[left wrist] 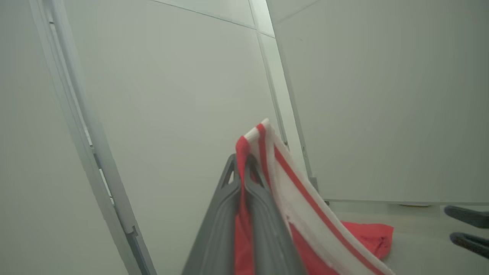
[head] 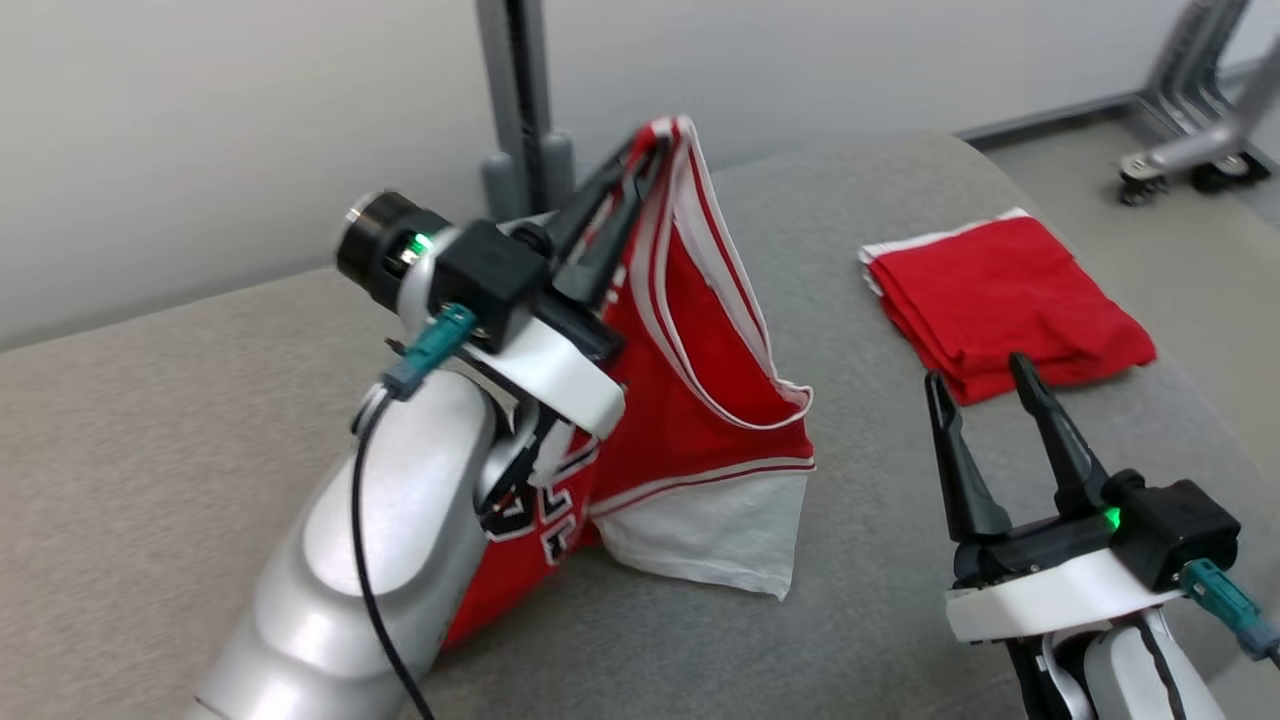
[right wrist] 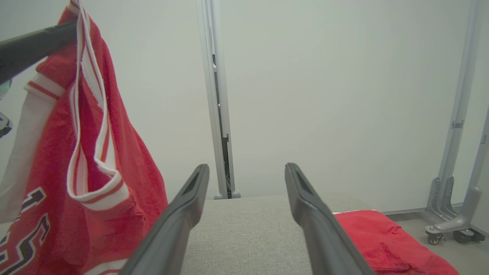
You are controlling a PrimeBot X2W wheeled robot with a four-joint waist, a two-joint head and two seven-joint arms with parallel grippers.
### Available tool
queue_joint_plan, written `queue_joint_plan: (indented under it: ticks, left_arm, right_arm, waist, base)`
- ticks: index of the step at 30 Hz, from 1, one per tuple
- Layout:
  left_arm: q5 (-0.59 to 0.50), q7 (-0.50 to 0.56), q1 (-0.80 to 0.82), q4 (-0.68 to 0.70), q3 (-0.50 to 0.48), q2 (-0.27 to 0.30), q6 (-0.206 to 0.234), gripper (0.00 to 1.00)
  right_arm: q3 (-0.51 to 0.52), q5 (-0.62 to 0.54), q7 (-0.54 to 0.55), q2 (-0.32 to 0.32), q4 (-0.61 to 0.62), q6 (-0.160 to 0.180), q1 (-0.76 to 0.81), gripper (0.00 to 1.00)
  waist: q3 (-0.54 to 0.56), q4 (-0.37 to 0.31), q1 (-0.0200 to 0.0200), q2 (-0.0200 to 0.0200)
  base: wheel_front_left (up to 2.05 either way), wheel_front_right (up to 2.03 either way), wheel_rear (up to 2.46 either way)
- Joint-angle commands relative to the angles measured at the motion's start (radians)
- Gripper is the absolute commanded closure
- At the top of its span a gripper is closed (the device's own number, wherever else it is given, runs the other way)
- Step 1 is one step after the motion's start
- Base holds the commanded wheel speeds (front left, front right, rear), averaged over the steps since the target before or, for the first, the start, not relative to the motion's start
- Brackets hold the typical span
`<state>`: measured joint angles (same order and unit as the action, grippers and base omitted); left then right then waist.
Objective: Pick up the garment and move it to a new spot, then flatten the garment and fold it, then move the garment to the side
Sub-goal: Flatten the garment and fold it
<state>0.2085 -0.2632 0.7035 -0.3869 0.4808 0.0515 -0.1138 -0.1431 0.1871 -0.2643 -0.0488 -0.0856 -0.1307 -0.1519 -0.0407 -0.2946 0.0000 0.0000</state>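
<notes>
**Left claw** (head: 652, 152): clenched on the striped shoulder band of the garment (head: 720, 400). I hold this red jersey raised, well to the left of the folded red cloth (head: 1000, 290), with its white hem resting on the grey desk (head: 200, 420).

**Right claw** (head: 978, 372): released and empty, fingers spread just short of the folded red cloth's near edge.

**Handling:** the jersey hangs limp and creased. I judge it light, soft and a little slick, so it may slip from a one-point pinch. The left wrist view is blurred, and perhaps only the band's edge sits between the fingers.

**Where to take hold:** for flattening I would take the doubled trim at the second shoulder, not the thin body cloth.
</notes>
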Motion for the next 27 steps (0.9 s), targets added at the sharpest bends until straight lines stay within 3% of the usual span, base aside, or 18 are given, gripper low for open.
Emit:
queue_joint_plan:
  ticks: [1,6,7,8,9,13,18,24,27]
  left_arm:
    - [0.013,-0.001,0.017,-0.035,0.025,0.003,-0.003,1.00]
    - [0.078,-0.001,0.024,-0.194,0.177,0.003,0.023,1.00]
    - [0.086,-0.001,0.031,-0.239,0.206,0.005,0.031,0.66]
    - [0.097,0.001,0.044,-0.281,0.233,0.004,0.041,0.12]
    - [0.111,0.000,0.055,-0.313,0.261,0.004,0.046,0.00]
    - [0.184,0.000,0.072,-0.381,0.339,0.001,0.056,0.00]
    - [0.252,-0.003,0.097,-0.383,0.358,0.003,0.081,0.00]
    - [0.258,-0.002,0.089,-0.284,0.257,0.003,0.144,0.00]
    - [0.227,-0.002,0.037,-0.204,0.172,0.030,0.162,0.00]
  right_arm:
    - [0.001,0.009,0.000,-0.004,0.005,0.000,-0.016,0.00]
    - [-0.002,0.024,0.000,-0.004,0.010,0.000,-0.032,0.00]
    - [-0.006,0.026,0.000,-0.003,0.012,0.000,-0.036,0.00]
    - [-0.007,0.029,0.000,-0.003,0.014,0.000,-0.039,0.00]
    - [-0.008,0.033,0.000,-0.003,0.015,0.000,-0.041,0.00]
    - [-0.003,0.038,0.000,-0.004,0.018,0.000,-0.036,0.00]
    - [0.004,0.036,0.000,-0.004,0.018,0.000,-0.028,0.00]
    - [0.015,0.018,0.000,-0.004,0.029,0.000,-0.017,0.00]
    - [0.012,0.000,0.000,-0.004,0.027,0.000,-0.011,0.00]
  waist:
    - [-0.045,-0.055,0.0000,0.0000]
    - [-0.095,-0.117,0.0000,0.0000]
    - [-0.103,-0.127,0.0000,0.0000]
    - [-0.109,-0.134,0.0000,0.0000]
    - [-0.114,-0.140,0.0000,0.0000]
    - [-0.118,-0.143,0.0000,0.0000]
    - [-0.101,-0.111,0.0000,0.0000]
    - [-0.058,-0.008,0.0000,0.0000]
    - [-0.035,0.055,0.0000,0.0000]
  base:
    - [0.00,0.00,0.00]
    - [0.00,0.00,0.00]
    - [0.00,0.00,0.00]
    - [0.00,0.00,0.00]
    - [0.00,0.00,0.00]
    - [0.00,0.00,0.00]
    - [0.00,0.00,0.00]
    - [0.00,0.00,0.00]
    - [0.00,0.00,0.00]
